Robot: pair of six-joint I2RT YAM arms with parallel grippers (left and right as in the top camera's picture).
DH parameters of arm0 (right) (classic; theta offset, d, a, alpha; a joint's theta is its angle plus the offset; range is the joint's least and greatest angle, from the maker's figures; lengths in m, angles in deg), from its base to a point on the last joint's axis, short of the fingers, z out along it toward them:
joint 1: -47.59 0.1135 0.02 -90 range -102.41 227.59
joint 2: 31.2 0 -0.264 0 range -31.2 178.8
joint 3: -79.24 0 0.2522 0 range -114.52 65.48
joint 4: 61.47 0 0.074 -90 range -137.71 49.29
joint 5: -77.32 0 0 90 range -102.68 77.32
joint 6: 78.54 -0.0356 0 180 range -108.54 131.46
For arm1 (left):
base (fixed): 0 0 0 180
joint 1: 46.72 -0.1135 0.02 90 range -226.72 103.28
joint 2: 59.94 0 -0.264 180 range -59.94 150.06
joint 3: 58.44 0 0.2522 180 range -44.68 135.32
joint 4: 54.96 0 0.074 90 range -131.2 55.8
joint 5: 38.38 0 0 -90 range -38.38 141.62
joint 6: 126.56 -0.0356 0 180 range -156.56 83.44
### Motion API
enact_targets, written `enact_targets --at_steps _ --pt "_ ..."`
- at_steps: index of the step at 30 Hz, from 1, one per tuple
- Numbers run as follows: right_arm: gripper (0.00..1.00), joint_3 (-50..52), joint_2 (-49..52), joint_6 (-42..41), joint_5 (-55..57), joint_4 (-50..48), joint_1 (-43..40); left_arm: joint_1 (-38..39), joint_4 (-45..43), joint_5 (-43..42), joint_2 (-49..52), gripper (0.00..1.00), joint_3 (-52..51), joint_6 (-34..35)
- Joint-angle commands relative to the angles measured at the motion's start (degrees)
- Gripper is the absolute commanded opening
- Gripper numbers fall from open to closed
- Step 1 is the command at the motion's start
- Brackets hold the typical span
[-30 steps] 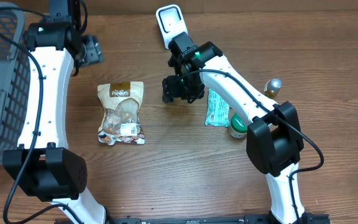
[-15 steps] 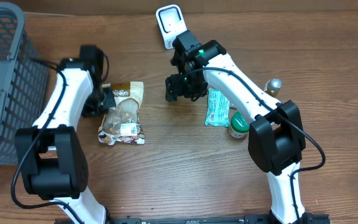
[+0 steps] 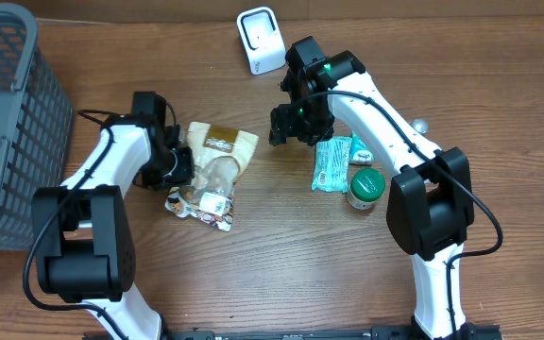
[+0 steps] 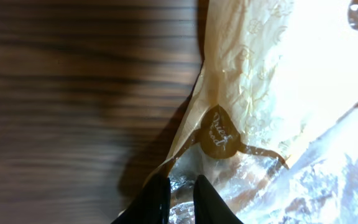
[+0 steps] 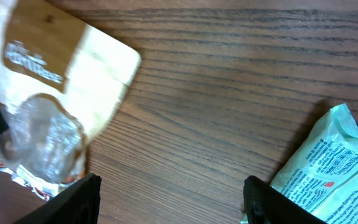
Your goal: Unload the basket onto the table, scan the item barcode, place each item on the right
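Dragged askew, one snack bag (image 3: pixel 213 170) sits pinched in low-reaching left fingers (image 4: pixel 157 199); right fingers (image 5: pixel 73 202) hover spread by one teal packet (image 3: pixel 331 163).

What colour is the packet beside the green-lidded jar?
Mint green; the packet shows best in the right wrist view.

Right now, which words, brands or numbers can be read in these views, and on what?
Possibly "Dried Food": white cursive on the brown badge of the snack bag; not certain.
White brand lettering on the bag's tan header: blurred, unreadable.
White sticker on the bag: too small to read.
Print on the teal packet: too small to read.
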Motion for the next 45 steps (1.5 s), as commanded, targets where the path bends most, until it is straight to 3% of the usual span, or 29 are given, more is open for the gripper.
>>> enact_targets --at_steps 1,9,14,18,26,31,37,45 --pt "0.7 -0.9 -0.35 0.59 -0.35 0.44 -0.81 3.02 -0.42 -5.62 0.2 0.19 -0.74 -4.96" --pt "0.73 -0.9 -0.37 8.13 -4.57 1.03 -0.85 9.11 -1.9 -11.65 0.2 0.2 1.64 -9.2" --pt "0.77 -0.92 -0.37 9.33 -4.57 -0.17 -0.92 8.96 7.08 -11.69 0.17 0.2 13.51 -8.79" --pt "0.78 -0.92 -0.37 9.31 -4.37 -1.38 -0.92 9.01 16.65 -11.85 0.17 0.26 21.57 -2.67" --pt "0.78 -0.9 -0.35 12.22 -4.42 -0.68 -0.92 10.25 20.0 -11.85 0.52 0.15 14.64 0.07" --pt "0.78 -0.07 -0.31 14.12 -4.55 0.42 -0.9 10.73 19.76 -10.99 0.52 0.15 8.85 0.0" --pt "0.77 1.73 1.07 23.67 -15.56 0.13 -0.9 10.73 15.61 -9.62 0.52 0.14 4.7 0.07" --pt "0.82 6.16 1.38 24.26 -17.05 -5.03 -0.9 10.75 10.88 -4.61 0.52 0.15 1.99 0.11"
